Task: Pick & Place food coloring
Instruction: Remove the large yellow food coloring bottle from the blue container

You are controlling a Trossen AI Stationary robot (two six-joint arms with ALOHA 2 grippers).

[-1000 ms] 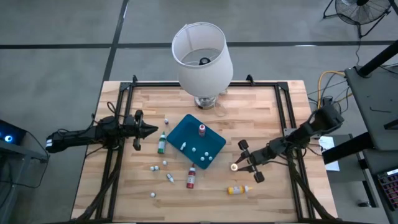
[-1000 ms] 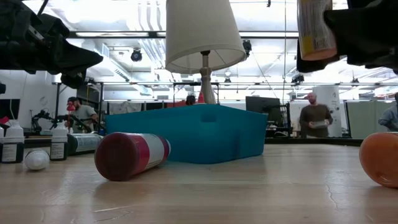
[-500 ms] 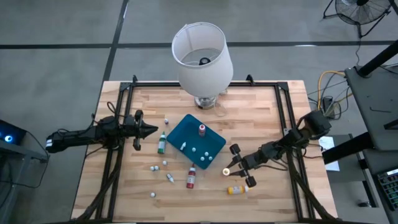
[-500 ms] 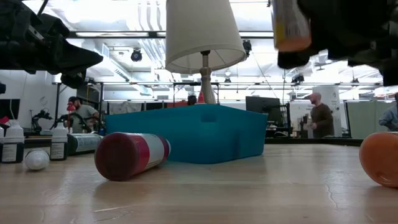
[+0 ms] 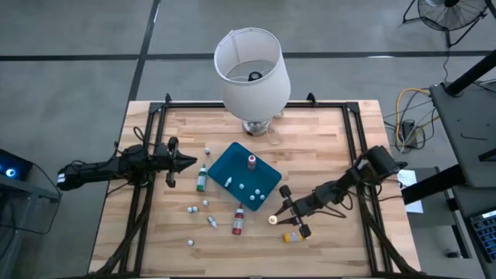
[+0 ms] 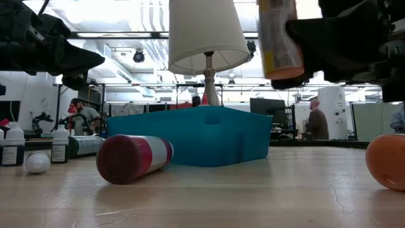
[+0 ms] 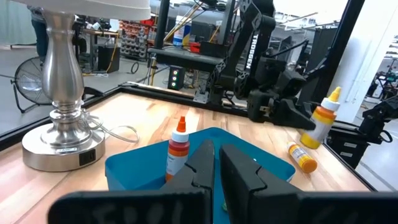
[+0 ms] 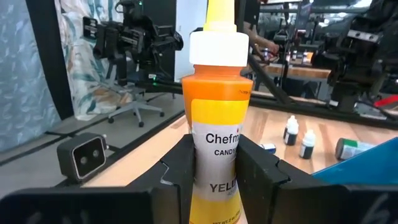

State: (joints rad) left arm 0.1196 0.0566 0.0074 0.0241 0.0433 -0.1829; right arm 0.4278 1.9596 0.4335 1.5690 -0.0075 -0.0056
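A yellow food coloring bottle (image 8: 216, 118) with a white collar and a pale tip stands upright in my right gripper (image 5: 273, 219), above the table just right of the teal tray (image 5: 232, 167). One red-topped bottle (image 5: 251, 161) stands in the tray. On the wood lie a red bottle (image 5: 239, 222) on its side, a green bottle (image 5: 201, 179) and an orange bottle (image 5: 292, 236). My left gripper (image 5: 190, 162) is shut on nothing and waits level at the table's left. My right gripper pinches the yellow bottle's labelled body (image 8: 215, 142) between its two fingers (image 8: 177, 168), about midway up. The fingers lie level and come from the table's right side. The bottle stands upright with its tip up, lifted clear of the table (image 6: 278, 38).
A white-shaded lamp (image 5: 252, 74) stands at the far middle. Small white caps and tiny bottles (image 5: 191, 209) are scattered near the left of the tray. Black frame rails (image 5: 353, 132) run along both sides. People move in the room behind.
My right gripper has carried the yellow bottle toward the table's left and near edges, closer to the tray, and a little down. The bottle has stayed upright in the hold.
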